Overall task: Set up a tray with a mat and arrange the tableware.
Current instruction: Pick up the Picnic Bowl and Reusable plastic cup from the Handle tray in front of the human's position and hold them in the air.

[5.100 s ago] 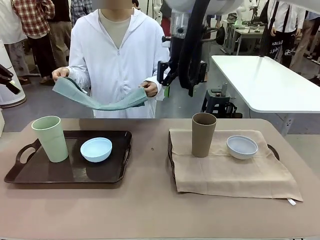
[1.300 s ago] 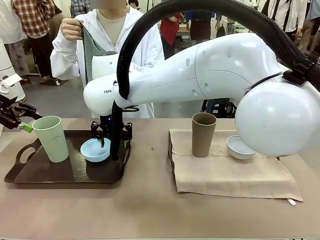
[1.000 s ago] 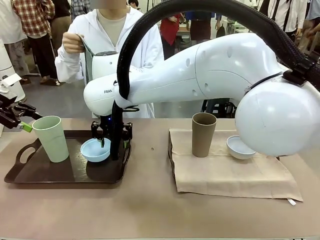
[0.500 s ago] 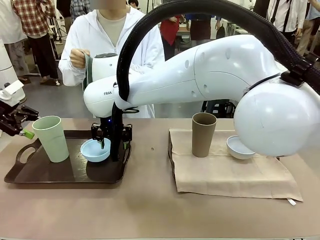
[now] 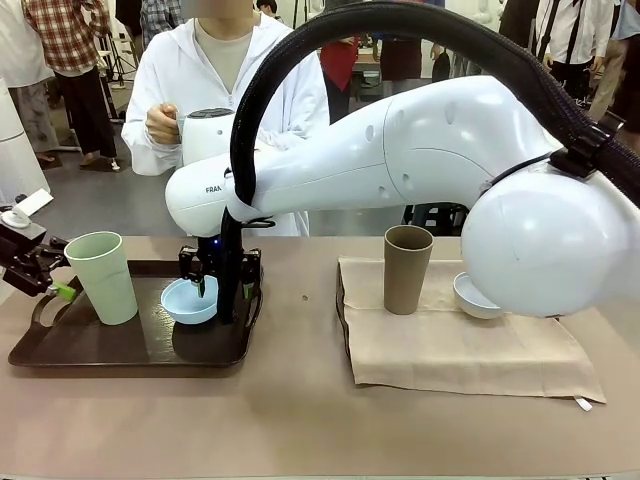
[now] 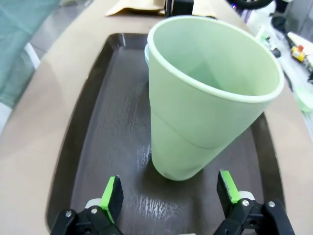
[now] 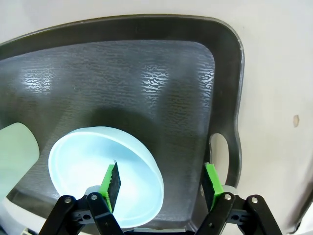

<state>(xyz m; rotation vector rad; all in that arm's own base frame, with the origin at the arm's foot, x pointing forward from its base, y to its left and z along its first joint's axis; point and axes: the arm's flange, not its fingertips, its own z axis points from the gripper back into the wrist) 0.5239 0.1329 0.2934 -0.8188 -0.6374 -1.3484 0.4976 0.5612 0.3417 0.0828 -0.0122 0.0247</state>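
Observation:
A dark tray (image 5: 100,345) at the left holds a pale green cup (image 5: 100,277) and a light blue bowl (image 5: 190,300). My left gripper (image 5: 58,272) is open at the cup's left side, low down. In the left wrist view the cup (image 6: 205,98) stands just beyond the fingers of the left gripper (image 6: 170,193). My right gripper (image 5: 222,288) is open and straddles the bowl's rim. One finger hangs inside the bowl (image 7: 93,166) and the other outside it, over the tray (image 7: 161,88). A brown cup (image 5: 407,268) and a whitish bowl (image 5: 470,297) rest on a beige mat (image 5: 470,345).
My right arm reaches across the table and hides part of the whitish bowl. A person in a white jacket (image 5: 180,80) stands at the far side with a hand (image 5: 160,125) raised. A teal cloth (image 6: 24,39) shows beyond the tray. Bare tabletop (image 5: 300,420) lies in front.
My left gripper has dropped lower beside the green cup. The person has lowered the hand holding the green cloth. The right gripper has come down to the blue bowl.

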